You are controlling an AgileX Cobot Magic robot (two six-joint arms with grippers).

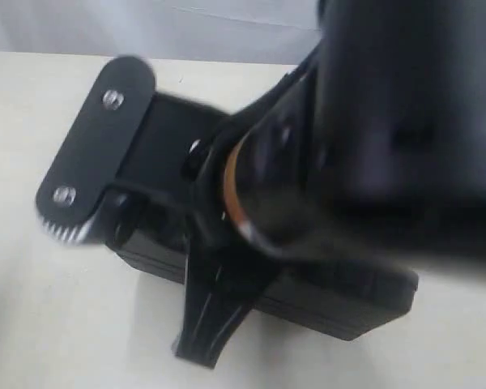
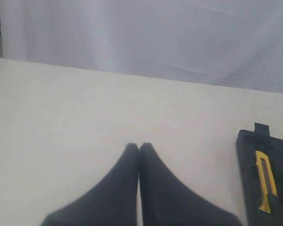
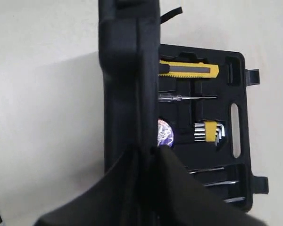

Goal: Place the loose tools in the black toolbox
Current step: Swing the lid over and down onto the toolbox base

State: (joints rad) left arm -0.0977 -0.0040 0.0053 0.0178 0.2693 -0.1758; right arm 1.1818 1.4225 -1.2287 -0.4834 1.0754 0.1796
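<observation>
**Right jaws on the toolbox lid, left jaws empty**

My right jaws are pinched in on the black toolbox (image 3: pixel 243 99), gripping the edge of its raised half. My fingers (image 3: pixel 193 188) sit one on each face of it, with only that edge between them. The raised half stands upright and I see it edge-on, its long axis running straight away from my wrist. The other half lies flat and open on the desk (image 3: pixel 47 117), with the slot handle on the side away from the raised half.

The yellow-and-black utility knife (image 3: pixel 188 69) lies in its recess near a corner of the flat half. Its long axis is square to the raised half and to the slot handle. One end points toward the handle side, and the other is hidden behind the raised half. A slim tester screwdriver (image 3: pixel 186 98) lies parallel beside it, and a set of hex keys (image 3: pixel 208 132) sits further along.

My left jaws are closed tip to tip, fingers (image 2: pixel 118 188) together, holding nothing over bare desk and apart from the case.

In the exterior view a blurred black arm (image 1: pixel 389 121) covers most of the scene. The toolbox shows beneath it, lying slantwise.
</observation>
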